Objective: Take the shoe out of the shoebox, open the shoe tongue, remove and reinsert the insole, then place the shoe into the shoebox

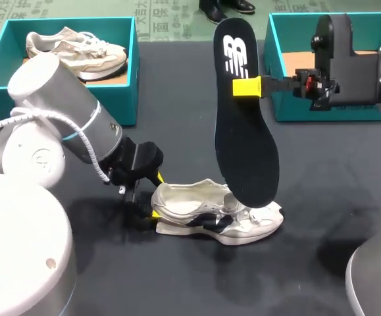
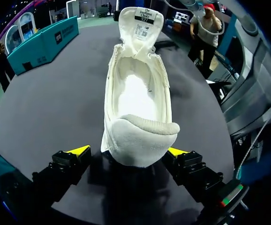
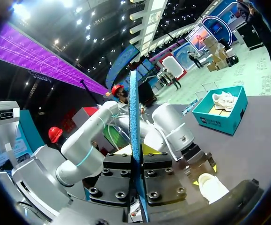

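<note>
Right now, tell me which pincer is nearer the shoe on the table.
Left. The left pincer flanks the heel of the shoe, a finger on each side. The right pincer is up above the table, shut on the insole.

Dark table (image 1: 308, 263), shoe (image 1: 216, 214), shoebox (image 1: 126, 95), second shoebox (image 1: 292, 105)

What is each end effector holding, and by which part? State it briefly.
Right end effector holds the insole by its edge near the heel end. Left end effector sits around the shoe's heel; it is open and holds nothing.
</note>
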{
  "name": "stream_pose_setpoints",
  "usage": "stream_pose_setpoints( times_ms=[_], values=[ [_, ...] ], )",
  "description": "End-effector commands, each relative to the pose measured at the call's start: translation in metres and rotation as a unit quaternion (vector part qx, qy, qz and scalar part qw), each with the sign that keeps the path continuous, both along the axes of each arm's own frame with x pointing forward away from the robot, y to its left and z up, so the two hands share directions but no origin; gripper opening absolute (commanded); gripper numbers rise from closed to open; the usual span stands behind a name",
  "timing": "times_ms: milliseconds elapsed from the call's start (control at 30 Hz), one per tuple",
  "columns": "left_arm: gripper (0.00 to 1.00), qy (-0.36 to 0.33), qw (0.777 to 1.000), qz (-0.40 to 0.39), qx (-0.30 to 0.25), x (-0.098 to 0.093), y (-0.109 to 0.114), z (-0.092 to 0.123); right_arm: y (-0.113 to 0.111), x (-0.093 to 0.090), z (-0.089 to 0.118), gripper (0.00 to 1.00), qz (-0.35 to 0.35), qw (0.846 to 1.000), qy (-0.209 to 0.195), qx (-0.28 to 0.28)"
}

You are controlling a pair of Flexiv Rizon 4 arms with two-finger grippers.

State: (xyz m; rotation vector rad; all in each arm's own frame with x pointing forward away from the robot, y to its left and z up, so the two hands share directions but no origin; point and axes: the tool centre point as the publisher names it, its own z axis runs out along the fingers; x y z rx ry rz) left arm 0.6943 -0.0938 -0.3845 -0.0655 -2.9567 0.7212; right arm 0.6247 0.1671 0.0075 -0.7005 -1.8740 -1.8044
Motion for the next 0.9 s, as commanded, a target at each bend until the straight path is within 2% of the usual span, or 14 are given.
stream_pose_setpoints(
  times_ms=[33, 333, 533, 700, 900],
  values=[
    [1.0, -0.011, 0.996, -0.004, 0.085, 0.003, -0.006, 0.003, 0.002, 0.0, -0.001, 0.0, -0.001, 1.0, 0.001, -0.001],
    [1.0, -0.031, 0.989, -0.01, 0.147, -0.006, -0.008, 0.005, 0.002, 0.0, -0.001, 0.0, -0.001, 1.0, 0.001, -0.001],
    [1.0, -0.038, 0.981, -0.024, 0.187, -0.004, -0.01, 0.007, 0.002, 0.0, -0.001, 0.0, -0.001, 1.0, 0.001, -0.001],
    [1.0, -0.054, 0.977, -0.035, 0.204, -0.002, -0.012, 0.012, 0.002, 0.0, -0.001, 0.0, -0.001, 1.0, 0.001, -0.001],
    [1.0, -0.054, 0.975, -0.041, 0.213, -0.002, -0.016, 0.007, 0.002, 0.0, -0.001, 0.0, -0.001, 1.0, 0.001, -0.001]
  ],
)
